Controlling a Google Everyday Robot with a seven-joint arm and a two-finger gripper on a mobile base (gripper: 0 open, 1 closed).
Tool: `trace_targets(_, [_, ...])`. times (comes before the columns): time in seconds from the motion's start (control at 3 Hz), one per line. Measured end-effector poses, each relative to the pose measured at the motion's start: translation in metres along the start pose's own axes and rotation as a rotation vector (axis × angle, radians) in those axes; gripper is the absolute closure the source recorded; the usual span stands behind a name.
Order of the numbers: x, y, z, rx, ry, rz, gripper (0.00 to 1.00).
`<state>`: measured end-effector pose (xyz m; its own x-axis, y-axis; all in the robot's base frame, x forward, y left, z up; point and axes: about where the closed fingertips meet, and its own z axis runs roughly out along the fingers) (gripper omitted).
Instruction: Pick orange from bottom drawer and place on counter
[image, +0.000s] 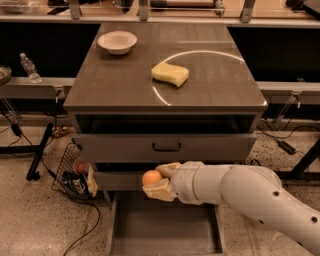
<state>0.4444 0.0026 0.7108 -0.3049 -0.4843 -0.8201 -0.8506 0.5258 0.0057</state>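
The orange (151, 177) is small and round, held between the pale fingers of my gripper (159, 180). The gripper is shut on it and holds it above the back edge of the open bottom drawer (165, 227), in front of the middle drawer's face. The white arm reaches in from the lower right. The bottom drawer's grey floor shows nothing lying on it. The counter (120, 85) is a dark wood-grain top with a pale arc mark, well above the gripper.
A yellow sponge (170, 73) and a white bowl (117, 42) sit on the counter. A wider drawer with a black handle (166, 147) is shut above the gripper. A wire basket (75, 172) with a reddish round thing stands on the floor at the left.
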Motion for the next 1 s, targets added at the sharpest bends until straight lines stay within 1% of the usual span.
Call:
trace_targets(0.33, [0.000,0.001,0.003,-0.006,0.001,-0.001,1.00])
trace_targets(0.67, [-0.018,-0.015,-0.002,0.003,-0.014,-0.039,1.00])
trace_targets(1.0, [-0.060,-0.059,-0.023,0.049,-0.066,-0.120,1.00])
